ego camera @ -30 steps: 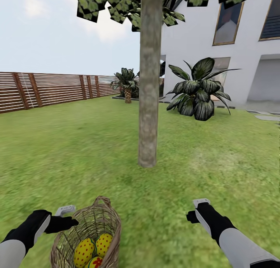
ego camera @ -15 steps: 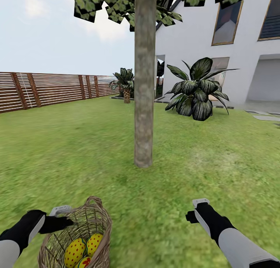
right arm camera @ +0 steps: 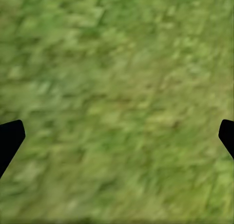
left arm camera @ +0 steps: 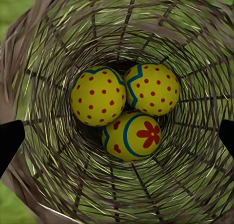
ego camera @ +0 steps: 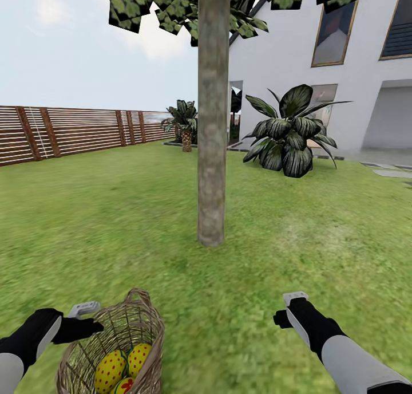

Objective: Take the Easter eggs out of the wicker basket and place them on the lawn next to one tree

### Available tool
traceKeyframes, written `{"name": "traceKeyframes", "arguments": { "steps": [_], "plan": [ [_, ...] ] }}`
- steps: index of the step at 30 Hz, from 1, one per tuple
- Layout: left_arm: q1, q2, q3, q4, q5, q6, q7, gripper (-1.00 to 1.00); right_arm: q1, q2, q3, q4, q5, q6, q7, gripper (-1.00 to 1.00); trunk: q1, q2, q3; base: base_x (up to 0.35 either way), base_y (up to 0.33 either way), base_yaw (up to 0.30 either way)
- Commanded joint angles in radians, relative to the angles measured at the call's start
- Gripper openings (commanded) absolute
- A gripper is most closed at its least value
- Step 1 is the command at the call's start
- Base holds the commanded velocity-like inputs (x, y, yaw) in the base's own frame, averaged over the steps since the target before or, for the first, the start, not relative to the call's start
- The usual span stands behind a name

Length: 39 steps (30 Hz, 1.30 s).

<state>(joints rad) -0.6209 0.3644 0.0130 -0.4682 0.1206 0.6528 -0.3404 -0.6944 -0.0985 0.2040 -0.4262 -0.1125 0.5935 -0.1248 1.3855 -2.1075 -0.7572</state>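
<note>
Left gripper [ego camera: 86,325], jaws spread wide, poised over brown open-weave wicker basket [ego camera: 146,319] on patchy green lawn [ego camera: 114,222], three yellow red-dotted eggs [left arm camera: 126,109] inside. Right gripper [ego camera: 283,316] likewise open above grass. Grey-brown tree trunk [ego camera: 212,153] just ahead.

3 eggs [left arm camera: 129,107], 1 basket [ego camera: 146,319], 1 tree [ego camera: 212,153], 2 claws [ego camera: 86,328].
</note>
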Motion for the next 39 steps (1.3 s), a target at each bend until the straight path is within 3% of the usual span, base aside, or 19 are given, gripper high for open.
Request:
{"name": "traceKeyframes", "arguments": {
  "steps": [1,11,27,36,39],
  "plan": [
    [0.000,0.000,0.002,-0.001,0.009,0.008,0.001,1.00,0.000,-0.001,0.008,-0.002,-0.011,0.005,-0.007,1.00,0.000,0.000,-0.001,0.000,0.000,0.000],
    [0.000,-0.011,0.000,-0.003,0.010,0.009,-0.002,1.00,0.000,0.000,0.008,-0.002,-0.011,0.005,-0.007,1.00,0.000,0.000,-0.001,0.000,0.000,0.000],
    [0.000,-0.012,0.001,-0.003,0.011,0.014,0.001,1.00,0.000,-0.001,0.008,-0.002,-0.010,0.005,-0.008,1.00,-0.061,0.112,0.049,0.000,0.000,0.000],
    [0.000,-0.014,0.002,-0.003,0.012,0.009,0.003,1.00,0.000,-0.001,0.008,-0.002,-0.010,0.005,-0.007,1.00,-0.061,0.112,0.049,0.000,0.000,0.000],
    [0.000,-0.015,0.003,-0.003,0.014,0.010,0.004,1.00,0.000,-0.001,0.008,-0.002,-0.010,0.005,-0.007,1.00,-0.050,0.091,0.040,0.000,0.000,0.000]
  ]
}}
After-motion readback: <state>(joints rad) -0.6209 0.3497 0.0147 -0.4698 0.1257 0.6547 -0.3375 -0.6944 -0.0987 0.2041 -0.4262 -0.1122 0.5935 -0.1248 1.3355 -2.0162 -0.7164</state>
